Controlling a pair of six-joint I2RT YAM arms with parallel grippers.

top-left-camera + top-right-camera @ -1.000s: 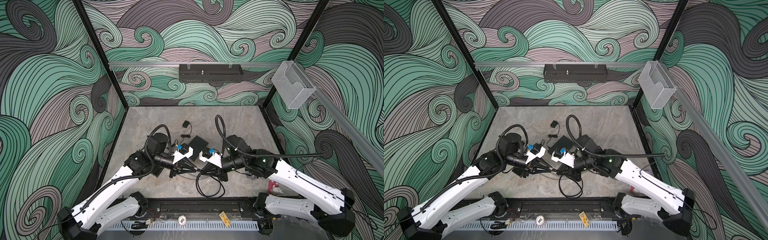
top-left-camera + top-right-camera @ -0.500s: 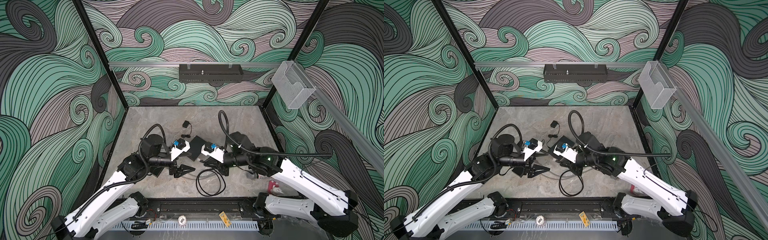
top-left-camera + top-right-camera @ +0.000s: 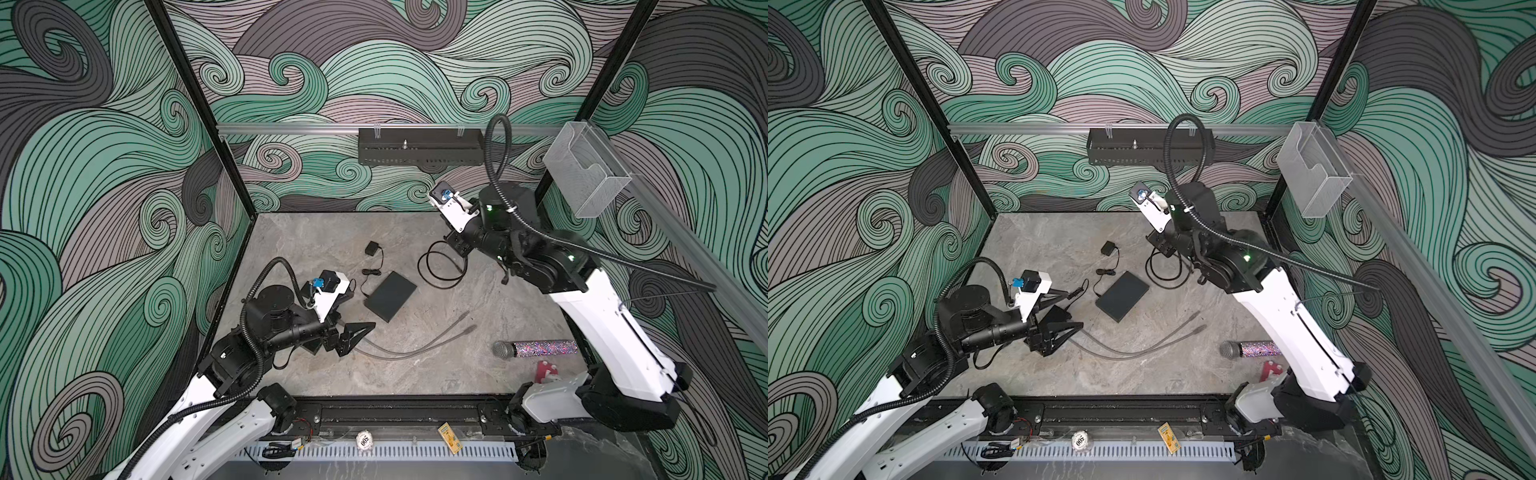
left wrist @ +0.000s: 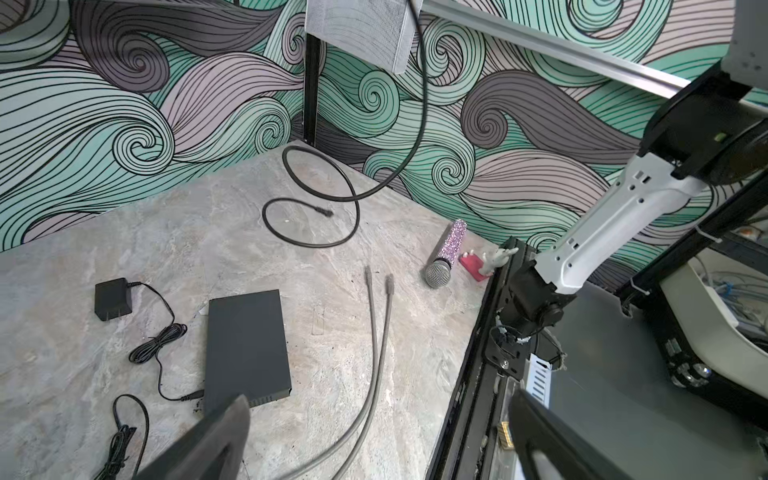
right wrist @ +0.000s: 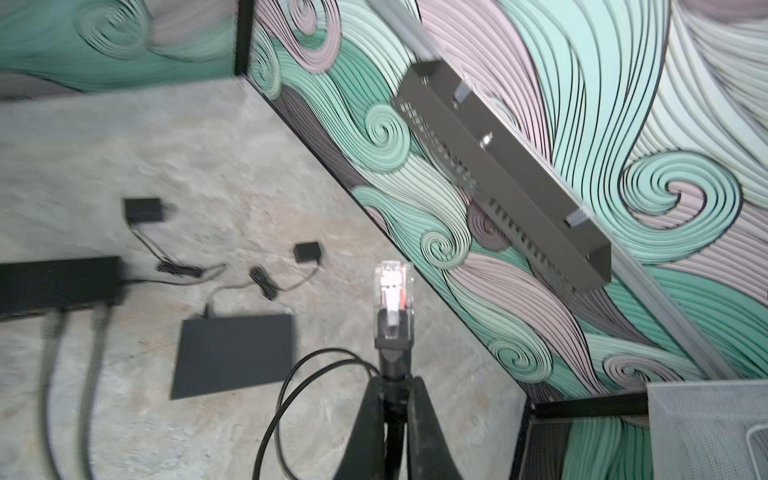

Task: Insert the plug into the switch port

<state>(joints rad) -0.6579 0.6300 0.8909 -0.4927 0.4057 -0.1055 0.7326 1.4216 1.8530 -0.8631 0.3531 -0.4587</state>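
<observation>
We hold our left arm low and stretched inward, with the left pincer spread wide. Our right arm stands raised toward the back, with the right pincer pinched tight, fingers nearly touching.

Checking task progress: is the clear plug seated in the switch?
No, the plug is held in the air by the right tool, well apart from the switch.
</observation>
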